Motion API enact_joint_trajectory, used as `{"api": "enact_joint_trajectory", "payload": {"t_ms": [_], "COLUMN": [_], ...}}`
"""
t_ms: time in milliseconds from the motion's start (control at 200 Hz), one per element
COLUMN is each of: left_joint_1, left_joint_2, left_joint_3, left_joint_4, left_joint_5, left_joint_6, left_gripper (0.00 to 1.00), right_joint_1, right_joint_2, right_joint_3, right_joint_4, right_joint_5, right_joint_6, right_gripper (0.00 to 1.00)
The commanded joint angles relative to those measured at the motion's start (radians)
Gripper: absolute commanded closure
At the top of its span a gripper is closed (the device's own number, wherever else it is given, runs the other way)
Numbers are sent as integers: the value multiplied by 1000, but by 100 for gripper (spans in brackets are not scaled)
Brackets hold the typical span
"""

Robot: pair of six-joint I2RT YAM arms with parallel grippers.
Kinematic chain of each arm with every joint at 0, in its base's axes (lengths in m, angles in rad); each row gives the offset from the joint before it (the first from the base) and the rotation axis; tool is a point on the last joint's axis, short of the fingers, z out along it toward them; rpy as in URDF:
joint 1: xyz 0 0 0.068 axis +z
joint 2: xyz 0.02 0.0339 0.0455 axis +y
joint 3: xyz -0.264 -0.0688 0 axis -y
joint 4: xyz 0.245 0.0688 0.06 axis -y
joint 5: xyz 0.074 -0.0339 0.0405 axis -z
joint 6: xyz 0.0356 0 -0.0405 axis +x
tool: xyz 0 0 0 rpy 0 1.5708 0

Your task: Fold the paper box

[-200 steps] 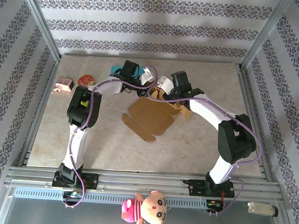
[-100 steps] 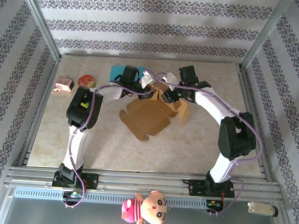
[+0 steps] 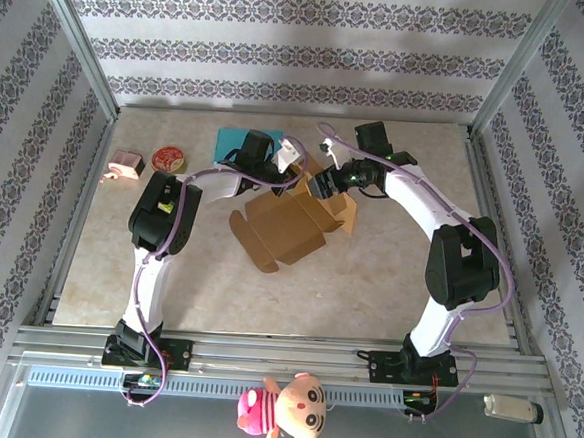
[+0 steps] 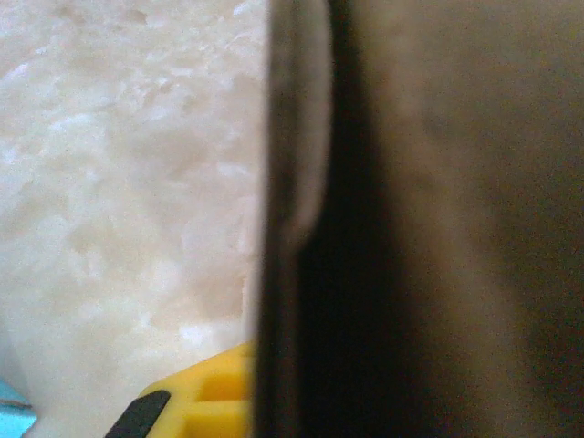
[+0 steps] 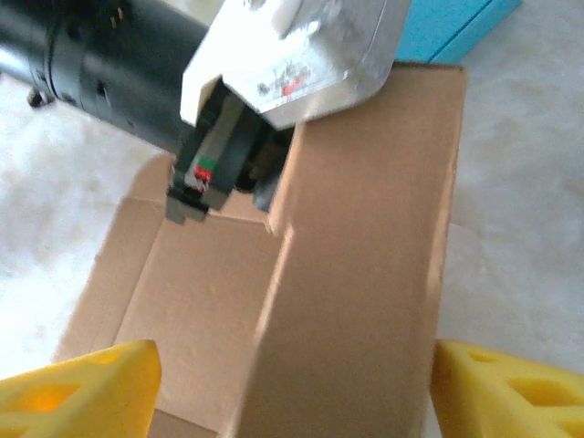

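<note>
Cardboard takes the middle of the counter in the view from above. We see the paper box lying open and brown, with one flap spread toward the near left and a wall raised on its far-right side. The left gripper reaches in at the far edge of the box. The right gripper comes down over the far-right wall, just beside the left one. Behind the left arm lies a flat blue object. Further left, well apart from the box, sit a round red disc and a small pink object. A plush doll rests on the rail between the arm bases.

From the left wrist we get a blurred cardboard edge, very close, running top to bottom. One yellow finger shows at its foot, with pale marbled counter to the left. These jaws are closed, pinching that panel of the box.

From the right wrist we see two yellow fingers in the bottom corners, spread wide, so these jaws are open. An upright panel of the box stands between them, and we cannot tell whether either finger touches it. On the far side, the left gripper's tip clamps the box wall.
</note>
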Motion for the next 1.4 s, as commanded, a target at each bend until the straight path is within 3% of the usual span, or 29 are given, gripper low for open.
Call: {"api": "enact_joint_trajectory", "payload": {"t_ms": [0,120,215,345,445,635,750,780,904,1024,1109,1204,1294,1394], "left_joint_1": [-22,-33,-34,-34,-33,-33,-33,-34,-36,-69,-111,-152,-177,-180], "left_joint_2": [-49,-83,-111,-121,-98,-60,-59,-65,-126,-194,-215,-242,-272,-313], "left_joint_3": [-47,-67,-101,-113,-69,-21,-18,-22,-98,-217,-236,-283,-315,-332], "left_joint_4": [-42,-111,-75,-15,-49,-63,-44,-40,16,118,89,120,143,117], "left_joint_5": [-79,-168,-167,-136,-116,-102,-95,-123,-332,-623,-826,-872,-856,-814], "left_joint_6": [-20,-6,-44,-68,-53,-47,-76,-96,-200,-294,-380,-462,-499,-525], "left_gripper": [98,100,98,72,67,69,95,100,100,100,100,100,75,55], "right_joint_1": [-19,-30,-33,-40,-41,-45,-45,-47,-66,-70,-66,-59,-48,-36], "right_joint_2": [-35,-74,-95,-68,-24,20,-7,-24,-125,-206,-222,-219,-211,-199], "right_joint_3": [37,28,-11,-22,-5,1,5,8,30,47,66,77,72,64], "right_joint_4": [12,73,160,190,165,149,146,147,118,57,-6,-56,-76,-83], "right_joint_5": [-79,-33,0,56,39,-36,14,55,234,380,411,393,362,341], "right_joint_6": [114,244,354,375,342,329,372,410,618,768,868,915,959,973], "right_gripper": [16,12,12,22,29,33,32,29,28,30,30,31,31,31]}}
